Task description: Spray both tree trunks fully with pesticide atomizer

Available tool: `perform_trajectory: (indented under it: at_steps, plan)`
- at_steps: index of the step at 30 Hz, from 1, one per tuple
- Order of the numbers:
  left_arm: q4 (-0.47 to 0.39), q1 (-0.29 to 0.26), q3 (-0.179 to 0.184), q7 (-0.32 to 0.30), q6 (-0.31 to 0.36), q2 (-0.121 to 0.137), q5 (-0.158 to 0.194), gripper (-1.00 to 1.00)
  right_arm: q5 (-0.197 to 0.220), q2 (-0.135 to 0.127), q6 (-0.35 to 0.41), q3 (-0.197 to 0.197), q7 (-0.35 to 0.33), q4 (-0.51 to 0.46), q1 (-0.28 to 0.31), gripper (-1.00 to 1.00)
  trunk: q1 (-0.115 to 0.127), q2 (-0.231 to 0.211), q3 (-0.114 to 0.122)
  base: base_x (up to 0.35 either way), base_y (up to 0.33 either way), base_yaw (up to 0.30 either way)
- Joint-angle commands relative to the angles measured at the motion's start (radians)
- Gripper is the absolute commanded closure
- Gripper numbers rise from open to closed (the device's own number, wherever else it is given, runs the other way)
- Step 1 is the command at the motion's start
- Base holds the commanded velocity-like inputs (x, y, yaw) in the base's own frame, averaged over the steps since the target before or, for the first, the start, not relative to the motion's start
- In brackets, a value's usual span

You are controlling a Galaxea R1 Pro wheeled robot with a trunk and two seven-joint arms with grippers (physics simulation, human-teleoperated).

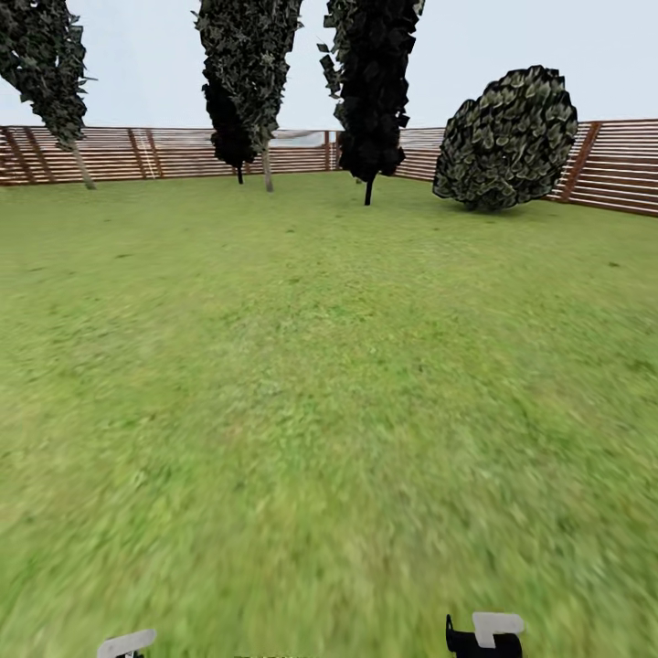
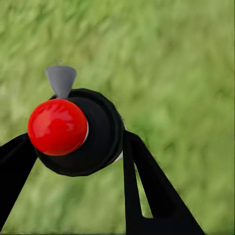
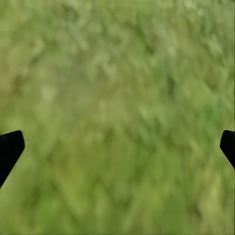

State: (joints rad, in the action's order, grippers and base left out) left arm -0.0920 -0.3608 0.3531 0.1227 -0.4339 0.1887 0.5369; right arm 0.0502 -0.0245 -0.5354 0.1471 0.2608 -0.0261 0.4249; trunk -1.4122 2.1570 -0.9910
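A wide lawn [image 1: 320,384] of blurred, mottled green grass is seen from the head view, closed at the far edge by a brown fence [image 1: 164,151] of horizontal wooden slats. From nine o'clock toward three o'clock along that fence, a leaning tree with jagged dark-green foliage [image 1: 46,64], a taller tree of the same leaf [image 1: 251,64] with a black-leaved tree just behind it, a black-foliaged tree on a thin dark stem [image 1: 370,87] and a round dark bush [image 1: 507,137] are set. At six o'clock, two pale grey robot parts are cut by the frame edge, one to the left [image 1: 126,642] and one to the right [image 1: 496,626], the latter on a black block.

What is hidden from the head camera is given by the left wrist view: the pesticide atomizer [image 2: 81,132] is pinched by the left gripper [image 2: 78,161], its two flat black fingers [image 2: 147,186] pressed against either side of the round black body. A glossy red ball-shaped cap and a grey cone-shaped nozzle are carried on that body, with grass behind.

In the right wrist view, the right gripper [image 3: 117,147] is shown spread wide, only its black fingertips [image 3: 10,149] entering at nine and three o'clock, with nothing but blurred grass between them.
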Motion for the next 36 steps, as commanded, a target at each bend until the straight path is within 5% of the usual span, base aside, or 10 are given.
perform_trajectory:
  at_steps: [1,36]
  plan:
    - [0.000,0.000,0.000,0.000,0.000,0.000,0.000,1.00,0.000,0.000,0.000,0.000,0.000,0.000,0.000,-1.00,0.000,0.000,-0.001,0.000,0.000,0.281]
    - [0.000,0.000,0.000,0.000,0.002,0.000,0.000,1.00,-0.001,0.000,0.000,0.000,0.000,0.000,0.000,-1.00,0.000,0.000,-0.018,0.000,0.000,0.281]
